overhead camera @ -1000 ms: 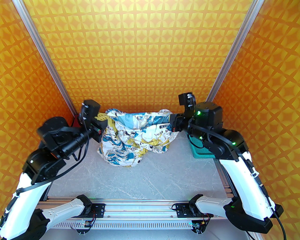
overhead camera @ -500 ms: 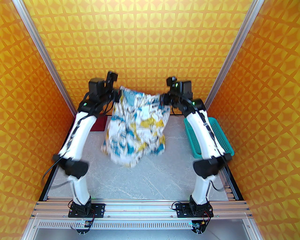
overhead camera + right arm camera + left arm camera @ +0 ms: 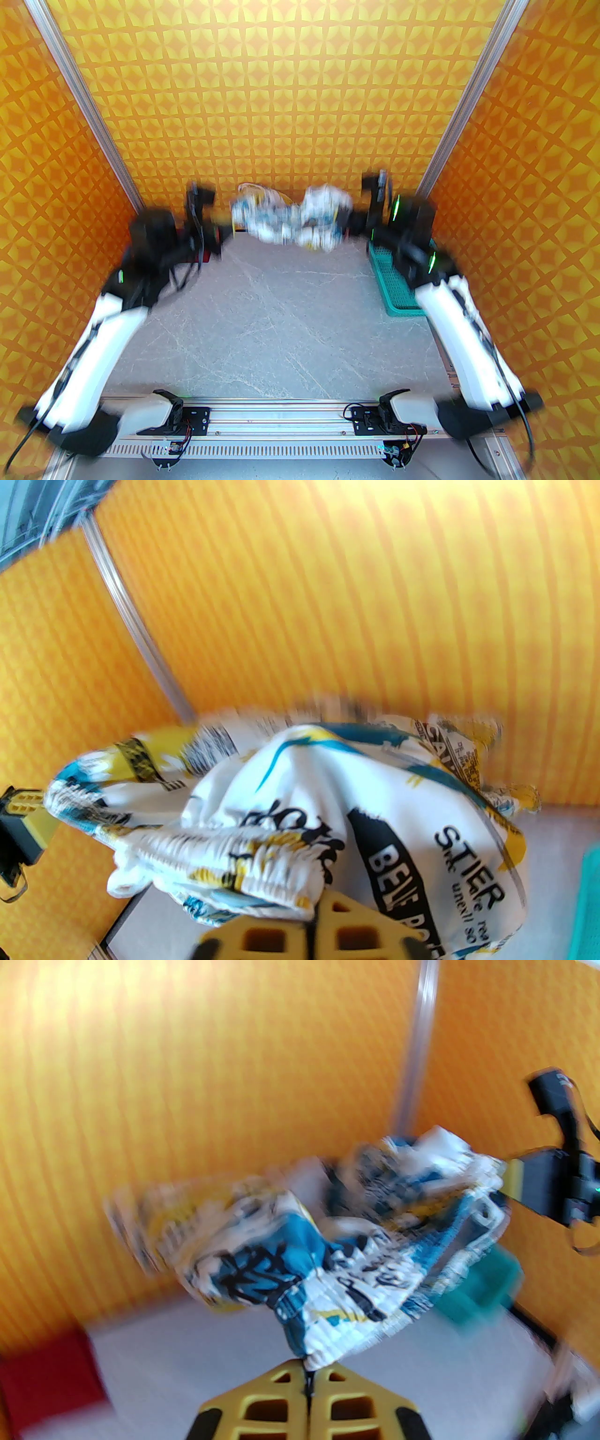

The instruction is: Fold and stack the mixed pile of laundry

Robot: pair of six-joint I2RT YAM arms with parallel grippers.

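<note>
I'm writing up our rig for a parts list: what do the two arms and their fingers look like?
The left arm and the right arm both have white shells on the long links, black joints and wrists, and small green lights. Loose black cables run along them. The fingers are yellow plastic with rectangular cut-outs and black patches on the outer edges.

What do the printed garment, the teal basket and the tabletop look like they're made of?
The printed garment looks like soft, matte cloth: it bunches freely and has a gathered, stitched band. The teal basket is probably rigid moulded plastic, judging by its perforated grid floor. The tabletop is grey with pale veins, a stone look; whether it is real stone or laminate cannot be told.
</note>
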